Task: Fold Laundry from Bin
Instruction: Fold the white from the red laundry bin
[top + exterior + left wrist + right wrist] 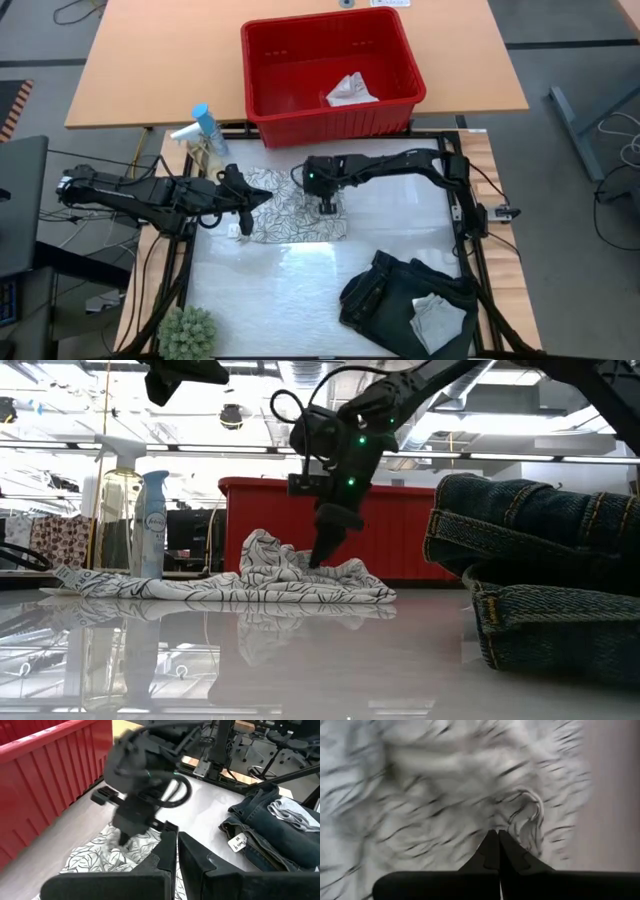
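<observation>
A white-grey leaf-patterned cloth lies crumpled on the table's middle, just in front of the red bin. A small whitish cloth rests on the bin's floor. My right gripper is shut and slants down onto the patterned cloth's raised right part. My left gripper is shut and hangs above the cloth's left part, touching nothing. A folded dark garment sits at the near right with another pale cloth on top. My right gripper meets a raised fold of the leaf-patterned cloth with its shut fingertips, near the cloth's right end. The fingers come from above, slanting down. Whether any cloth is caught between the tips, I cannot tell. The cloth lies slack on the table.
Two spray bottles stand at the table's far left corner. A green plant sits at the near left corner. The glossy table surface lies bare between the patterned cloth and the dark garment.
</observation>
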You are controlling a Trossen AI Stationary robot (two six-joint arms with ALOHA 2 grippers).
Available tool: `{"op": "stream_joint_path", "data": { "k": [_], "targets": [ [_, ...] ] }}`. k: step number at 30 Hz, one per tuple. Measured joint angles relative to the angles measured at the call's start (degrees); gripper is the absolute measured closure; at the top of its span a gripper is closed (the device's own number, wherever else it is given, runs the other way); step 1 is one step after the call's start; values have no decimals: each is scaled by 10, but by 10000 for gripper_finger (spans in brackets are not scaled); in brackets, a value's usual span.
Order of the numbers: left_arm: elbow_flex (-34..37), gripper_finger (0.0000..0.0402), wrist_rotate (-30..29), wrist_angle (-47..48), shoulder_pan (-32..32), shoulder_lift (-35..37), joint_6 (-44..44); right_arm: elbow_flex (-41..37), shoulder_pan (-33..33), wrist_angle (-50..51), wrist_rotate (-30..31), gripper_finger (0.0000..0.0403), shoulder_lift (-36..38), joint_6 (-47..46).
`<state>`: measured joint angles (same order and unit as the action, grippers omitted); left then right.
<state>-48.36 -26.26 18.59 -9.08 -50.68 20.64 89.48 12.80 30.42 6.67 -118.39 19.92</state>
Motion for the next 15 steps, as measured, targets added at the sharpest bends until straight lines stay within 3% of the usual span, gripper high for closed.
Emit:
{"op": "stream_joint_path", "data": {
  "k": [8,15],
  "targets": [
    [0,395,-1,0,0,0,0,3,47,-119,27,383,0,-4],
    [0,395,1,1,0,0,10,74,49,-52,25,378,5,-45]
  ]
}}
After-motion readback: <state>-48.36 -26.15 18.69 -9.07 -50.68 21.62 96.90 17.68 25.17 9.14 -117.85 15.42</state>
